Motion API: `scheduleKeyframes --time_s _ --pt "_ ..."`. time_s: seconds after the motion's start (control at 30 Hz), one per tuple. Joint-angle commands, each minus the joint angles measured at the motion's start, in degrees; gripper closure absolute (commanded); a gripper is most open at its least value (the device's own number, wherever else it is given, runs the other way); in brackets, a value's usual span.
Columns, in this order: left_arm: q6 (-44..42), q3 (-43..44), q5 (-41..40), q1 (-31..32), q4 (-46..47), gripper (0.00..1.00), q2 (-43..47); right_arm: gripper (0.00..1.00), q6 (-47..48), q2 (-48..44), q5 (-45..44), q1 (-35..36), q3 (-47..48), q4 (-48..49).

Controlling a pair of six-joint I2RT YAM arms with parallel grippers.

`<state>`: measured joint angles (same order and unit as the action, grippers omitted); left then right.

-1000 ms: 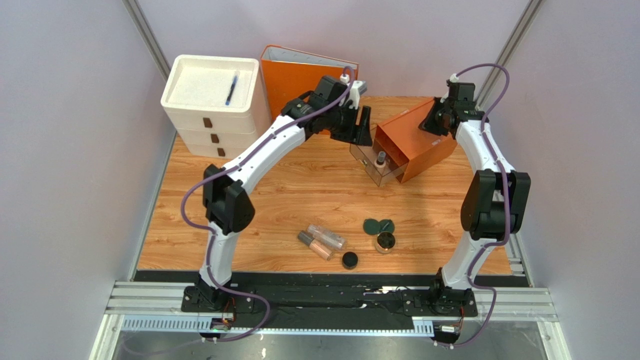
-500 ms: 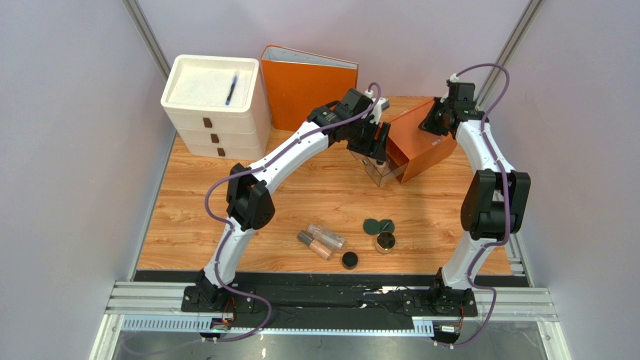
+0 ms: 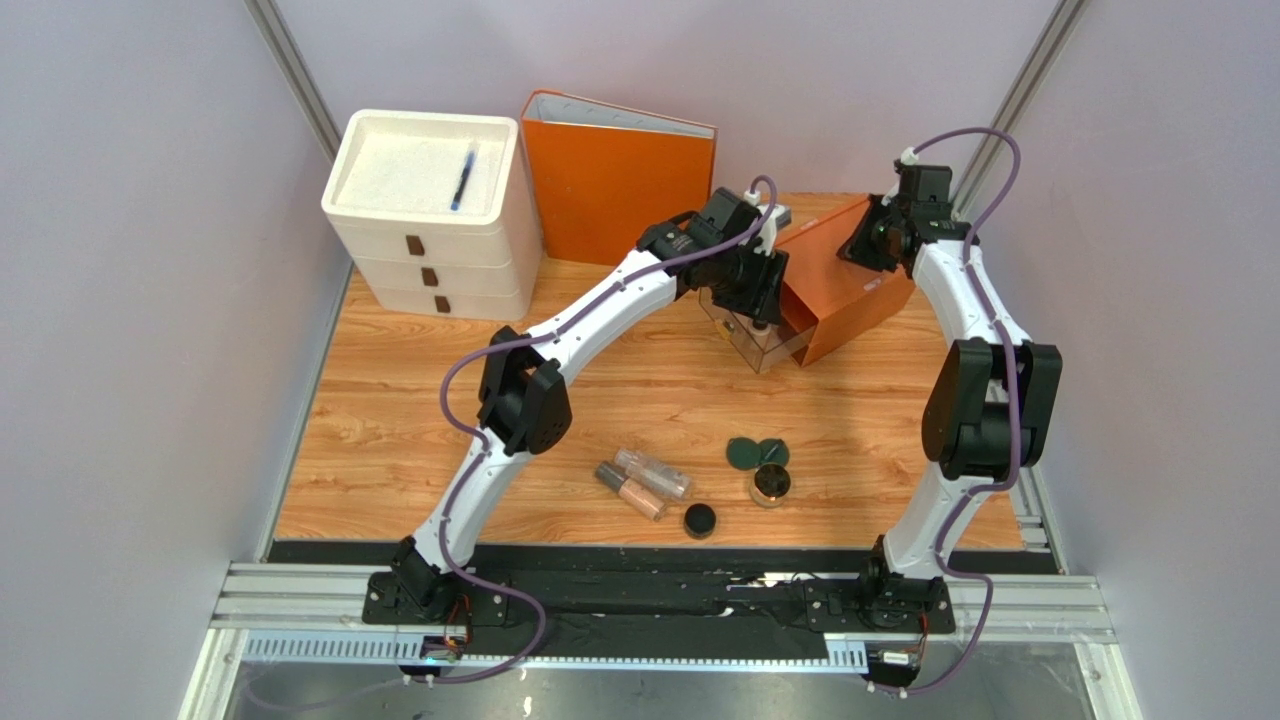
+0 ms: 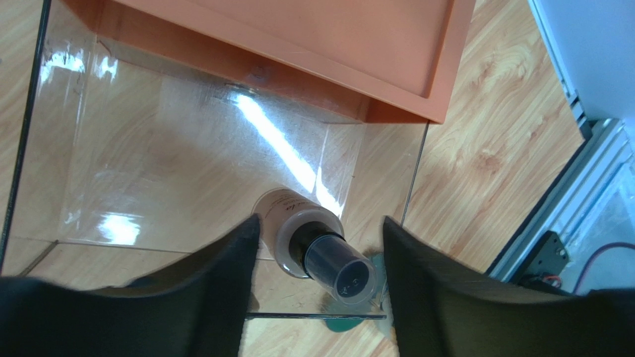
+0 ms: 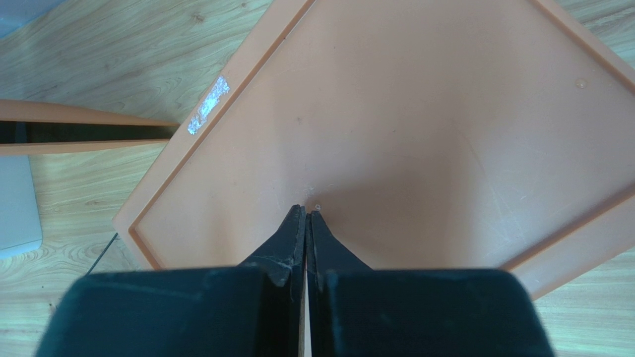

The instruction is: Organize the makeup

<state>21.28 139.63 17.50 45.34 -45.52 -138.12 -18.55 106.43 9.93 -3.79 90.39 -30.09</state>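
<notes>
Sitting between parted left jaws, foundation bottle (image 4: 297,232) (in clear drawer (image 4: 149,175))

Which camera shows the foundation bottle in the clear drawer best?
Left wrist: foundation bottle close-up in the clear drawer. Top external mostly hides it under the left end effector; right wrist shows only the orange case.

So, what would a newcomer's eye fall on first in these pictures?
The left gripper, open, straddles a beige foundation bottle standing in the clear drawer of the orange box, back right of the table. The right gripper, shut, rests on that box's top. The remaining makeup lies loose near the front edge.
</notes>
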Motion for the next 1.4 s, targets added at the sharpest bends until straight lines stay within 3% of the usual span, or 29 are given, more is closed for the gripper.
scheduleKeyframes --time_s 0.0,0.03,0.13,0.3,0.43,0.5,0.53,0.6,0.8,0.97,1.2,1.3,1.37 --pt "1.8 3.6 0.2 0.2 1.4 0.51 -0.8 1.00 1.9 7.3 -1.0 0.7 -5.3 -13.6" --pt "2.1 3.6 0.3 0.2 2.0 0.63 -0.7 1.00 1.9 7.3 -1.0 0.7 -5.4 -13.6" --pt "2.9 3.5 0.3 -0.2 2.7 0.80 -0.5 1.00 2.0 7.1 -0.9 0.7 -5.7 -13.5" --pt "11.3 -3.5 7.4 -2.8 11.7 0.94 2.4 1.00 2.1 7.1 -0.9 0.7 -5.9 -13.5" --pt "18.9 -5.9 12.6 -5.3 16.9 0.99 2.2 1.00 2.0 7.2 -0.5 0.7 -5.9 -13.5" --pt "19.9 -3.6 12.2 -6.0 15.5 0.92 1.0 1.00 2.1 7.2 -0.4 0.7 -5.9 -13.6" --pt "19.9 -2.9 11.8 -6.2 14.9 0.71 0.6 1.00 2.1 7.3 -0.1 0.7 -5.8 -13.6" --pt "21.1 -2.5 11.0 -6.9 14.1 0.49 0.4 1.00 2.1 7.3 0.1 0.7 -5.8 -13.6" --pt "18.5 -2.5 8.6 -7.2 15.2 0.24 3.6 1.00 2.1 7.4 0.3 0.7 -5.8 -13.6" --pt "17.4 0.3 6.1 -7.9 11.3 0.22 4.6 1.00 2.0 7.7 0.7 0.6 -5.7 -13.6" --pt "7.0 -1.8 -6.9 -8.5 5.9 0.20 13.0 1.00 1.9 7.6 0.9 0.6 -5.8 -13.5" --pt "1.6 -5.3 -9.2 -8.5 2.7 0.19 17.7 1.00 2.1 7.6 0.9 0.6 -5.7 -13.8" --pt "-1.4 -12.3 -10.0 -8.4 1.7 0.19 22.4 1.00 2.0 7.6 0.9 0.6 -5.5 -13.5"
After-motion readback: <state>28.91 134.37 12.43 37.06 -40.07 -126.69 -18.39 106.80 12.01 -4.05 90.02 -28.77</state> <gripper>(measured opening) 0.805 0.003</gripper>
